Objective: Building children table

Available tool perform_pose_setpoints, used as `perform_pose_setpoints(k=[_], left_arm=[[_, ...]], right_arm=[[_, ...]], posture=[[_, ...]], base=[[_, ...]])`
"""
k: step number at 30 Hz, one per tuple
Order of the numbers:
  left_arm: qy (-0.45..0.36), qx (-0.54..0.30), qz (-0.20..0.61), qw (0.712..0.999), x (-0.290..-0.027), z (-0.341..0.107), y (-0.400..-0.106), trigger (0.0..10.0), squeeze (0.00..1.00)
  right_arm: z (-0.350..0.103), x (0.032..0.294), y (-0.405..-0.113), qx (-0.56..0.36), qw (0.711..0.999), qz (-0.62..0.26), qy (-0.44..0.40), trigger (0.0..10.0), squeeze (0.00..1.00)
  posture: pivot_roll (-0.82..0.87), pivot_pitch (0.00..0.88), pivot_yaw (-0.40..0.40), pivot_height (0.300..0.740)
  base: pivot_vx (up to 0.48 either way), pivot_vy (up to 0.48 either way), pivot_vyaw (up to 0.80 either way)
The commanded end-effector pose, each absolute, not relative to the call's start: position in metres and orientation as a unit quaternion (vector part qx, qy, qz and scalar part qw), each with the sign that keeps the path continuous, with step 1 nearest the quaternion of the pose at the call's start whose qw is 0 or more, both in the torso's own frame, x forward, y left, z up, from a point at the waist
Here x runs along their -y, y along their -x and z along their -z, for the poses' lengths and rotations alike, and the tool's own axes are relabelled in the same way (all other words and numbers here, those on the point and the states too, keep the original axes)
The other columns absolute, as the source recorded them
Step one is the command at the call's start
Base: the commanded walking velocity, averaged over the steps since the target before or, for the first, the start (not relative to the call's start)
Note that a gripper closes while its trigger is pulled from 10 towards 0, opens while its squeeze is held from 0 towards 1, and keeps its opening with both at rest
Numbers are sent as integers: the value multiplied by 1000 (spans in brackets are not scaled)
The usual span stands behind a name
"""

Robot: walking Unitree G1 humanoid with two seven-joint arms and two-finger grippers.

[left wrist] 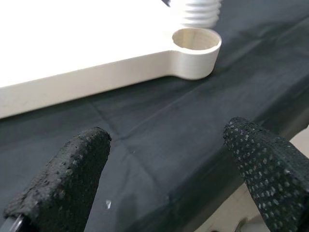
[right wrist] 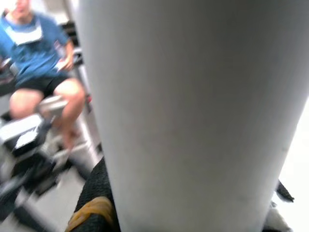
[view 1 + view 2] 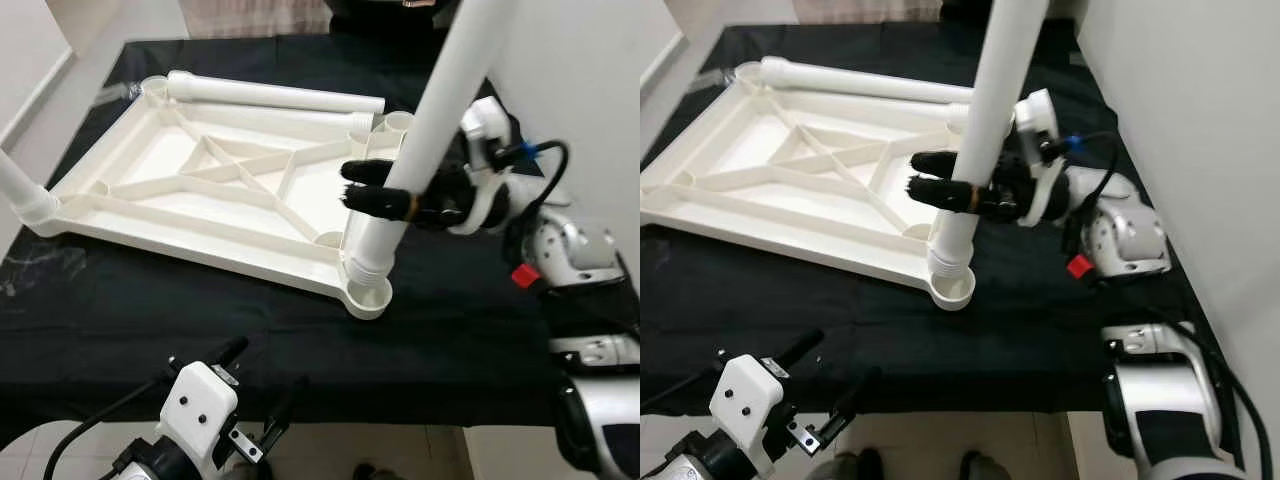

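1. The left gripper (image 3: 250, 395) is held low at the near edge of a black cloth (image 3: 200, 320), its fingers (image 1: 63, 186) spread apart on nothing.
2. On the cloth an upturned white tabletop (image 3: 200, 190) is laid; its near corner socket (image 1: 195, 46) is seen empty.
3. A white leg (image 3: 420, 150) is clamped upright by the right gripper (image 3: 375, 190), its ribbed end just above that socket.
4. Another leg (image 3: 270, 95) is laid along the far rim.
5. No writing can be read.
6. A seated person (image 2: 38, 63) is seen blurred beyond.

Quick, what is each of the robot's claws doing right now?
Left gripper: open, holding nothing, low at the table's near edge.
Right gripper: shut on the white table leg.
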State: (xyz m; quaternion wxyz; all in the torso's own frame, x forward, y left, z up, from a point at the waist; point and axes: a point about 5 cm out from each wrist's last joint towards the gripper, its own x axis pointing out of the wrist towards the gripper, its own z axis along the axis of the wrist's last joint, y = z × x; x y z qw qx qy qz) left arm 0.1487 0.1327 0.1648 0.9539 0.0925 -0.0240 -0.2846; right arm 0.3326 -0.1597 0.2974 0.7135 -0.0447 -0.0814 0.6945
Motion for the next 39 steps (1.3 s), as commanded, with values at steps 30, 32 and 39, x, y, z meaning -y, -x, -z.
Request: perform_pose_setpoints(k=[30,32,39], left_arm=[[-111,18,293,949,-130,-164,-150,10000,0],[-110,20,293,950,-130,-164,-152,10000,0],[-111,25,293,949,-128,-165,-154,10000,0]], right_arm=[[-323,125,-308,92,570,-799,167,10000,0],[-322,124,-309,83,568,-799,178,10000,0],[-319,126,-314,70,575,-791,196,10000,0]], posture=[[119,377,16,740],[115,375,13,740],[117,372,3,740]], base=[[0,0,0],[0,0,0],[0,0,0]])
